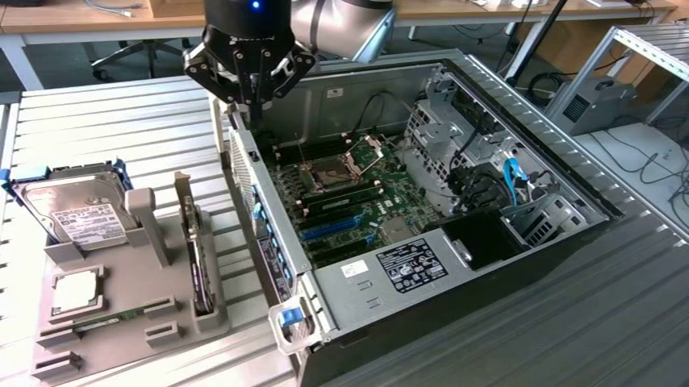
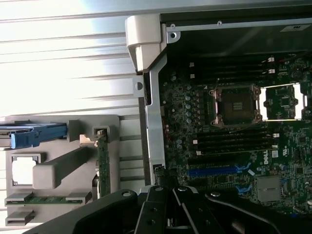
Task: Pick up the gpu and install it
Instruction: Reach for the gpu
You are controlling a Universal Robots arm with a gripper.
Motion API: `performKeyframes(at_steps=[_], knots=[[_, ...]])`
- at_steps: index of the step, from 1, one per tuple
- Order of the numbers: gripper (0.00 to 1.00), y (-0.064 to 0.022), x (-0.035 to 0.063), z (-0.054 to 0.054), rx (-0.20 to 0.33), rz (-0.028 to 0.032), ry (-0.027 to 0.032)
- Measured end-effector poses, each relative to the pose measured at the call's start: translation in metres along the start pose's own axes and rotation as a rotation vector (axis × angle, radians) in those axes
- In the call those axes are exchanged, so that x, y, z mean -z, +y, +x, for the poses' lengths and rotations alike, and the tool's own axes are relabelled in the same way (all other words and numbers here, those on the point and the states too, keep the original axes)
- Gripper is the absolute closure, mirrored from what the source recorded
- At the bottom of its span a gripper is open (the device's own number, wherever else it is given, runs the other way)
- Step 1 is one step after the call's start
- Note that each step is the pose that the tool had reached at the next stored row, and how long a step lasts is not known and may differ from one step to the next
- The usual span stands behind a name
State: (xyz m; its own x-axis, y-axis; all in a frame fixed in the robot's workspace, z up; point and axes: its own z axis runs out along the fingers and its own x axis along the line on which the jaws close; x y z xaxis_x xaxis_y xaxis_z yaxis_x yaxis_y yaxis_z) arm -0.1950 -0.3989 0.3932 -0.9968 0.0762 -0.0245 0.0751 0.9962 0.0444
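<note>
While hovering just above the side wall of the open grey metal computer case (image 1: 245, 185), holds the black pincer (image 1: 250, 103) pinched together on nothing. Below and well apart, outside the case, has the green-and-black gpu card (image 1: 196, 250) standing on edge in the grey plastic holder (image 1: 119, 322) on the slatted table (image 1: 119, 113).

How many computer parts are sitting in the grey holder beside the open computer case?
4. A hard drive at the holder's far end; a square chip in the middle; a memory stick in front; a graphics card standing on edge beside them. Others may be hidden.
</note>
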Motion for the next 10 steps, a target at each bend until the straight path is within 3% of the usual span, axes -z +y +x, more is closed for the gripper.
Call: performKeyframes(at_steps=[10], knots=[[0.89, -0.0005, 0.0002, 0.0068, 0.0, 0.0, 0.0]])
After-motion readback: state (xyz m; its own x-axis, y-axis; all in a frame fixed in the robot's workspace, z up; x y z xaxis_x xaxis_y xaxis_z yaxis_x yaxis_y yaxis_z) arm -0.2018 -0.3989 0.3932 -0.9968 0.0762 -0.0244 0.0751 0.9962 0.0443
